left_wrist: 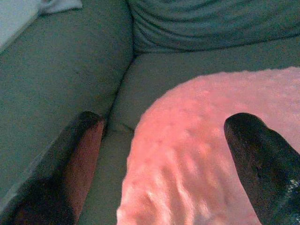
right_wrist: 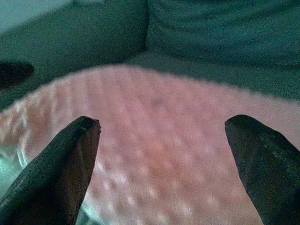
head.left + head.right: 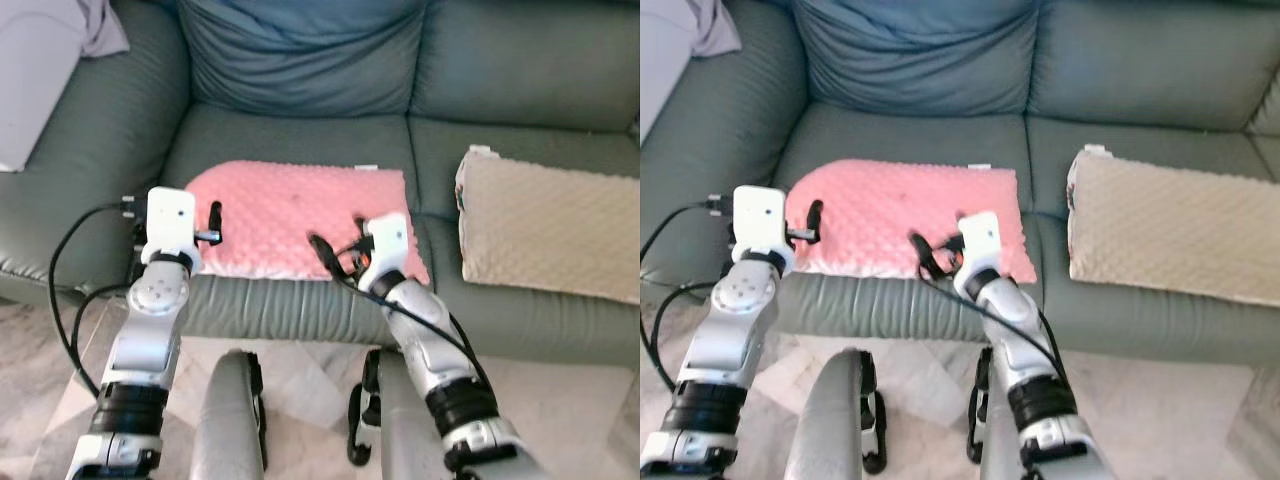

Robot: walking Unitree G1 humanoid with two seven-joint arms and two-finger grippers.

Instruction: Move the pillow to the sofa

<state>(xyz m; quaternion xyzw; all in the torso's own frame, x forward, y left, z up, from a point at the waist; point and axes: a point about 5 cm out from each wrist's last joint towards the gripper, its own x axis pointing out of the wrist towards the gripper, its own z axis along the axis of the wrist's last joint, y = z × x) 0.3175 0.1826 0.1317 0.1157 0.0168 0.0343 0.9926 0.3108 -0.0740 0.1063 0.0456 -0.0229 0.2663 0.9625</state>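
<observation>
Pink pillow [image 3: 295, 218] lies flat on the sofa [image 3: 300, 130] seat, front edge at the cushion lip. Left gripper [image 3: 205, 228] at the pillow's left end, fingers spread, 1 finger over the pillow, nothing gripped. Right gripper [image 3: 338, 250] over its front edge, fingers spread wide. Beige pillow [image 3: 548, 225] well right of the right gripper.

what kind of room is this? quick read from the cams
Likely a home living room: a grey-green leather sofa with a large back cushion, a pink dimpled pillow and a beige dimpled pillow on its seat, and pale marble-look floor tiles in front.
</observation>
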